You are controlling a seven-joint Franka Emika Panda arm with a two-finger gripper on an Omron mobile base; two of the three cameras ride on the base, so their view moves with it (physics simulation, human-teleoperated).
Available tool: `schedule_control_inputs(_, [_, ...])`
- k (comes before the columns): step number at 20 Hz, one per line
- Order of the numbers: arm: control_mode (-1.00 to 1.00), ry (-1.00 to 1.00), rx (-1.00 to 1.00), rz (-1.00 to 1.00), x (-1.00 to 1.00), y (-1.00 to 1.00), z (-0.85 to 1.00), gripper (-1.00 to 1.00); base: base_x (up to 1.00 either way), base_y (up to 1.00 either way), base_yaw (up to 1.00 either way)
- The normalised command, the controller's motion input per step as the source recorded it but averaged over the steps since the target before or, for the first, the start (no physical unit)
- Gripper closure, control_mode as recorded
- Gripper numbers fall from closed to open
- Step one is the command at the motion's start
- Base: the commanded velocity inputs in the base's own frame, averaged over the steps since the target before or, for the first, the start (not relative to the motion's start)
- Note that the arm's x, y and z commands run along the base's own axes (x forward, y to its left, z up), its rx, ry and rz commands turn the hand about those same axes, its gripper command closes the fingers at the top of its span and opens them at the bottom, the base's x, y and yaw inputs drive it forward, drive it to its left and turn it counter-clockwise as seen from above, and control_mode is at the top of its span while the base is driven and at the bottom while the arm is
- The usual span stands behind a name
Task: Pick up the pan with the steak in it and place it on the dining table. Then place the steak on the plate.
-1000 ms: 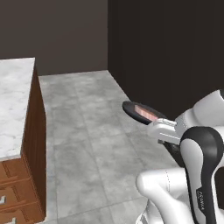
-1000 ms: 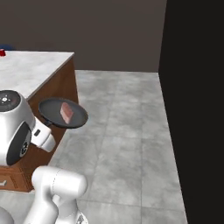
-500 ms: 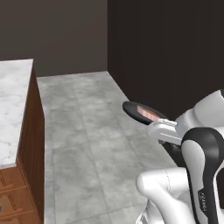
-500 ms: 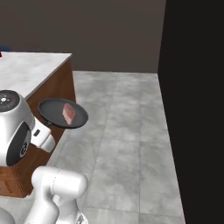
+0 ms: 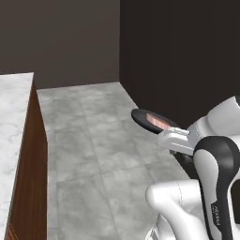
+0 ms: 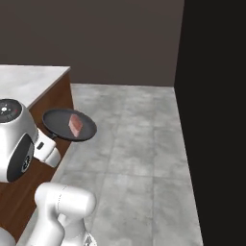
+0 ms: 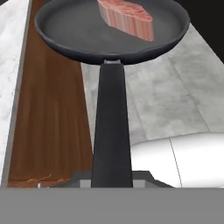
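Observation:
The dark round pan point(image 5: 146, 118) hangs tilted in the air over the grey floor, seen too in the right base view point(image 6: 62, 126) and close up in the hand view point(image 7: 83, 33). The pinkish-red steak point(image 7: 127, 18) lies in it toward its far side, also visible from the base point(image 6: 75, 125) point(image 5: 158, 123). My gripper point(image 7: 111, 178) is shut on the near end of the pan's long black handle point(image 7: 111, 122); the hand shows behind the pan point(image 5: 174, 140) point(image 6: 47, 148). The dining table and the plate are out of view.
A marble-topped counter point(image 5: 11, 122) with a brown wooden side point(image 6: 57, 103) runs along my left, close to the pan. Grey tiled floor point(image 6: 139, 139) stretches ahead. A dark wall point(image 5: 61, 37) closes the far end, and a black wall point(image 6: 214, 110) stands on the right.
The whole picture has shifted, so the base has driven: the counter has slid further to the left. The pan and steak stay the same in my shut gripper.

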Motion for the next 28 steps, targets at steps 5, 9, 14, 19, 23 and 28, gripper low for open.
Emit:
schedule_control_inputs(5, [1.00, 0.00, 0.00, 0.00, 0.00, 0.00, 0.00, 1.00, 1.00, -0.08, -0.01])
schedule_control_inputs(9, [1.00, 0.00, 0.00, 0.00, 0.00, 0.00, 0.00, 1.00, 1.00, -0.09, -0.01])
schedule_control_inputs(14, [1.00, 0.00, 0.00, 0.00, 0.00, 0.00, 0.00, 1.00, 1.00, -0.11, -0.01])
schedule_control_inputs(19, [1.00, 0.00, 0.00, 0.00, 0.00, 0.00, 0.00, 1.00, 1.00, -0.09, -0.02])
schedule_control_inputs(23, [1.00, 0.00, 0.00, 0.00, 0.00, 0.00, 0.00, 1.00, 1.00, -0.05, -0.02])
schedule_control_inputs(28, [1.00, 0.00, 0.00, 0.00, 0.00, 0.00, 0.00, 1.00, 1.00, -0.04, -0.02])
